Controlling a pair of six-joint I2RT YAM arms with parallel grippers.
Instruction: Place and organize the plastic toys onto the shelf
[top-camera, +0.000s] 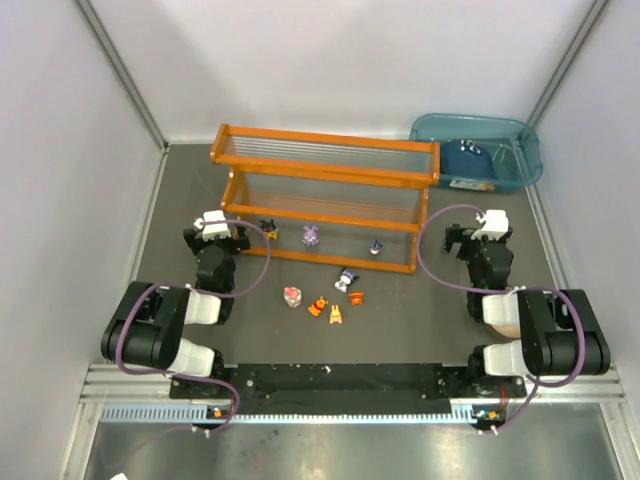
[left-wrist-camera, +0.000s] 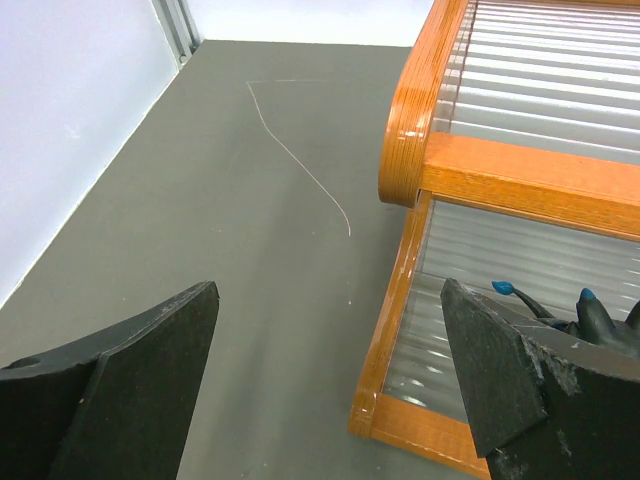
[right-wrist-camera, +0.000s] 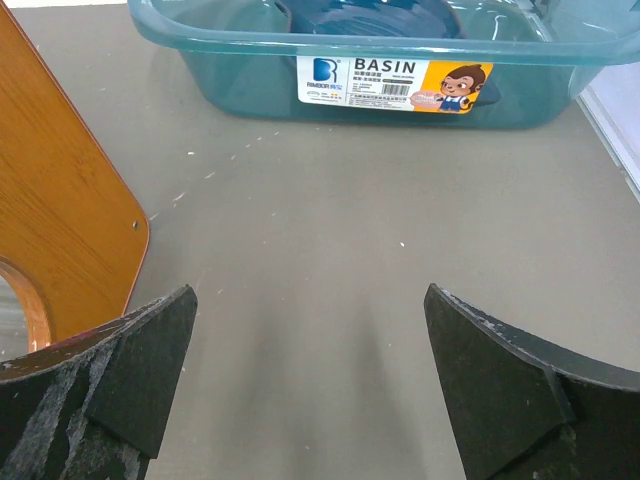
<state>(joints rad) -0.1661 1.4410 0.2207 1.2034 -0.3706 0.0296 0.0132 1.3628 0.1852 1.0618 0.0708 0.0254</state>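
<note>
Shelf (top-camera: 325, 200): running left-to-right, steps facing arms.
Left pincer (left-wrist-camera: 328, 340): gaping, empty.
Right pincer (right-wrist-camera: 308, 340): gaping, empty.
Hidden: dark toy (left-wrist-camera: 588, 312) peeking behind finger.

White panel walls (top-camera: 340, 60) on three sides; aluminium corner posts (top-camera: 120, 70); dark grey tabletop (top-camera: 400, 320); even light.
</note>
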